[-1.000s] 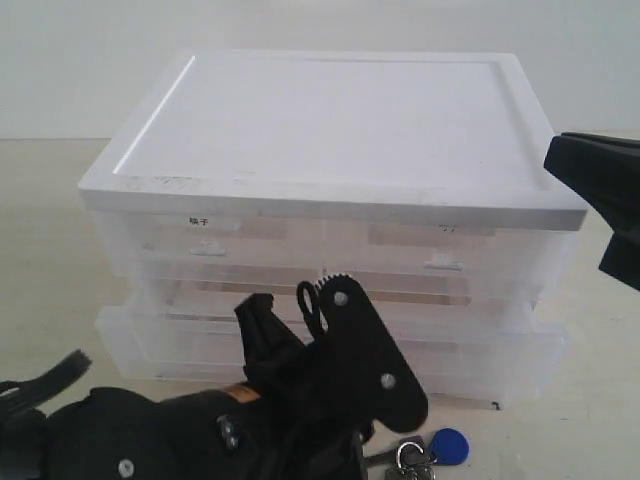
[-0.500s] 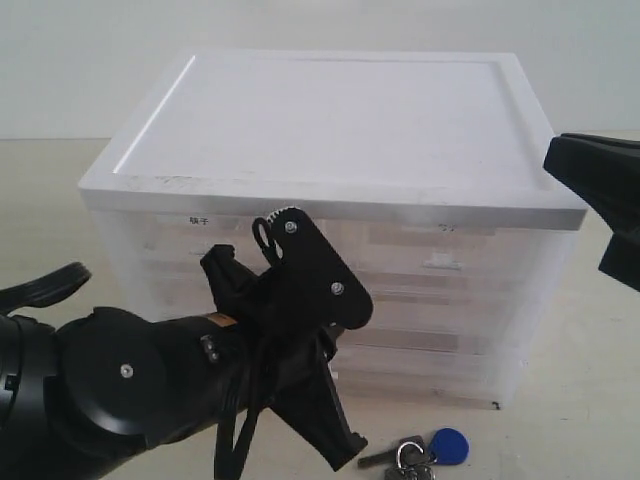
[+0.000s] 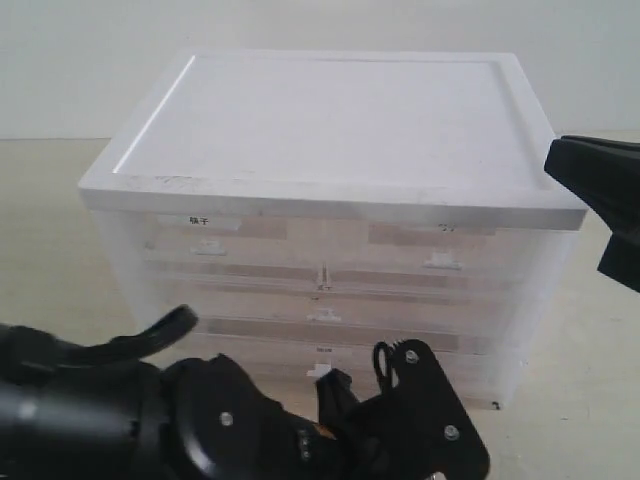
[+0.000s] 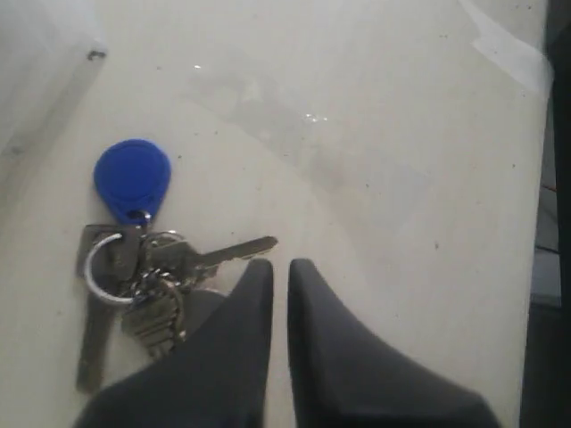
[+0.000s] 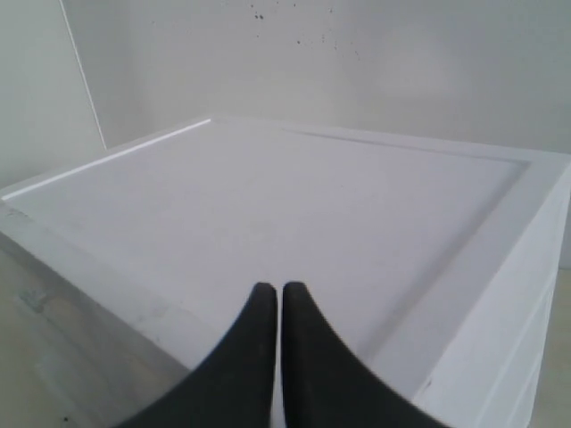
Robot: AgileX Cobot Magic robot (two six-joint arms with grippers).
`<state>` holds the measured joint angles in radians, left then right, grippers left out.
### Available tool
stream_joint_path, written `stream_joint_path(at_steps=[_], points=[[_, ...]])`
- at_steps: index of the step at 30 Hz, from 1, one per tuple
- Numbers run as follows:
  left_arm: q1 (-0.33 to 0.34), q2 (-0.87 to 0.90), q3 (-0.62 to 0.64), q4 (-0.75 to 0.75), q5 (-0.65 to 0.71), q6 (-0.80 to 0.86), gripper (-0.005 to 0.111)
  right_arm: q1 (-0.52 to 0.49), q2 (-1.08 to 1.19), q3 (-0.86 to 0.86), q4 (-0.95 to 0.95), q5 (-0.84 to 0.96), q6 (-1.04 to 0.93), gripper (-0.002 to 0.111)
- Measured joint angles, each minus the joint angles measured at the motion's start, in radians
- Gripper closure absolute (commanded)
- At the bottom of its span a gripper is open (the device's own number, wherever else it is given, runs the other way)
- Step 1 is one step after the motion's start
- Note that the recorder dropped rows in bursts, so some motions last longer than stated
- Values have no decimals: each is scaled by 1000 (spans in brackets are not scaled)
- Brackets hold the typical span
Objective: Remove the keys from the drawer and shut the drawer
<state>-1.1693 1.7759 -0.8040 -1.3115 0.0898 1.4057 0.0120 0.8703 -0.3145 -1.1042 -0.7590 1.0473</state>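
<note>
The keys (image 4: 143,267) lie on the table, a silver bunch on a ring with the round blue fob (image 4: 132,181) at one end. My left gripper (image 4: 279,265) hangs just beside them, shut and empty, one finger (image 4: 241,312) partly covering the bunch. In the exterior view the left arm (image 3: 230,430) hides the keys. The drawer (image 3: 480,365), lowest in the cabinet, sits flush with the front, its white tab handle (image 3: 319,371) showing. My right gripper (image 5: 275,287) is shut and empty above the cabinet's white top (image 5: 294,205), at the right edge (image 3: 552,160).
The translucent cabinet (image 3: 330,150) has two half-width drawers (image 3: 210,240) on top and another full-width drawer (image 3: 322,305) in the middle, all pushed in. Bare table (image 4: 401,134) stretches beyond the keys, with a strip of tape (image 4: 508,49).
The lowest drawer, pulled out a second ago, is now pushed in flush. My left arm rose against the cabinet front, then dropped low, now covering the keys in the exterior view.
</note>
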Motion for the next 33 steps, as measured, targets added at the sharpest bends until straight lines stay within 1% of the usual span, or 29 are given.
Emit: stream_joint_path(at_steps=[6, 10, 12, 18, 22, 27, 33], points=[[-1, 139, -126, -4, 22, 0, 102, 0, 0, 0, -2, 22, 0, 108], [1, 189, -165, -4, -44, 0, 102, 0, 0, 0, -6, 23, 0, 108], [18, 205, -169, -4, -51, 0, 102, 0, 0, 0, -6, 26, 0, 108], [76, 237, -171, -4, -8, -9, 102, 0, 0, 0, -6, 26, 1, 108], [101, 234, -164, -4, 17, -11, 102, 0, 0, 0, -6, 26, 1, 108], [132, 208, -113, 18, 20, -11, 102, 0, 0, 0, -8, 26, 3, 108], [204, 161, -51, 19, 22, -17, 102, 0, 0, 0, -8, 26, 3, 108]])
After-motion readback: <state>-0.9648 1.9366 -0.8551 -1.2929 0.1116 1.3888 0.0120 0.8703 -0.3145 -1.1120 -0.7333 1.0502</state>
